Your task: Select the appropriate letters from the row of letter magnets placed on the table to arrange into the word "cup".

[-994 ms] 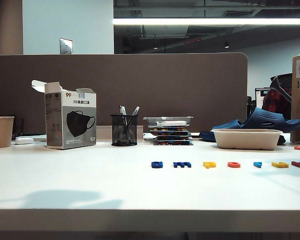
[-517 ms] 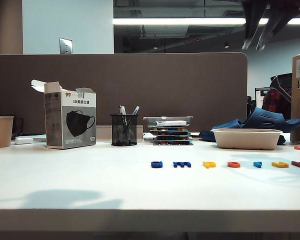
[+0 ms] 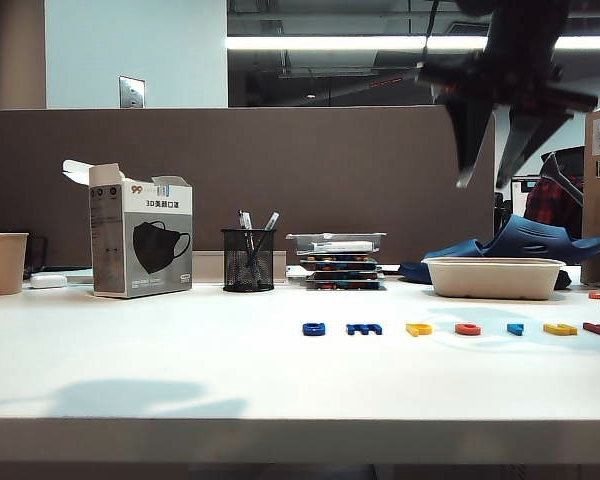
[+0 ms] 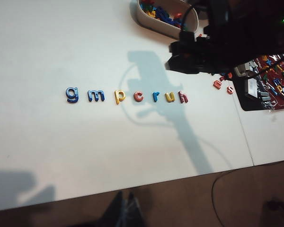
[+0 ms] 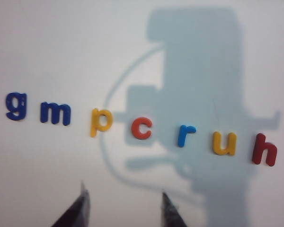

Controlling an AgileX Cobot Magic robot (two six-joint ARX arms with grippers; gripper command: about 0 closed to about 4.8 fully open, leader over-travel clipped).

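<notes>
Hovering — right hand [image 3: 492, 170] above table [image 3: 180, 370]; left hand unseen

The right gripper [image 3: 492, 180] hung with fingers [image 3: 467, 150] parted, high at one o'clock above the letter row [image 3: 460, 329] on the bench [image 3: 180, 370].

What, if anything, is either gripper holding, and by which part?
Nothing. The right gripper hangs open above the row of letter magnets; the left gripper is out of view.
</notes>
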